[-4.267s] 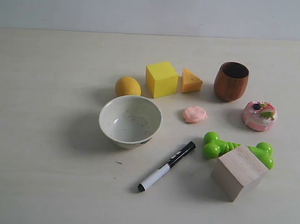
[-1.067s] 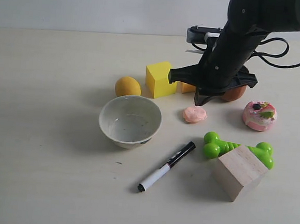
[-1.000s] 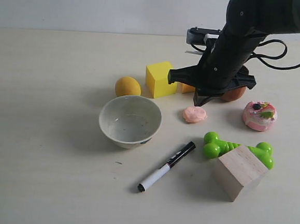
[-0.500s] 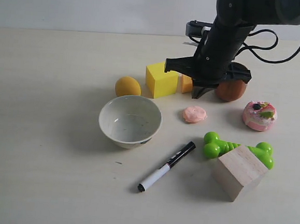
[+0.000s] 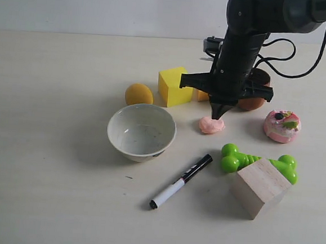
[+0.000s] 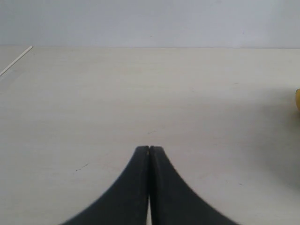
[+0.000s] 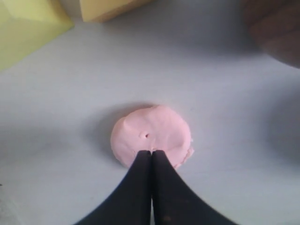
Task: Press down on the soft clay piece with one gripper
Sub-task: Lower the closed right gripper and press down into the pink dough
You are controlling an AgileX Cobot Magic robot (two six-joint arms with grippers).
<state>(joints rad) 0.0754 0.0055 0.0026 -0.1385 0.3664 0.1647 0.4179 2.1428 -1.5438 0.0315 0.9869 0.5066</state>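
Observation:
The soft clay piece (image 5: 210, 126) (image 7: 151, 134) is a small flat salmon-pink lump with a tiny dent on top, lying on the table between the bowl and the donut toy. My right gripper (image 5: 217, 117) (image 7: 151, 152) is shut, its black tips pointing straight down onto the clay's upper surface, just above it. My left gripper (image 6: 149, 148) is shut and empty over bare table; it does not show in the exterior view.
A white bowl (image 5: 141, 133) sits left of the clay. Behind stand a yellow cube (image 5: 175, 85), an orange wedge (image 5: 202, 95), a lemon (image 5: 139, 94) and a brown cup (image 5: 255, 101). Pink donut toy (image 5: 282, 126), green toy (image 5: 238, 160), wooden block (image 5: 259, 187) and marker (image 5: 181, 181) lie nearby.
The right arm came in over the table, hovered behind the clay, then swung to vertical and dropped so its shut tips are now just above the clay's top.

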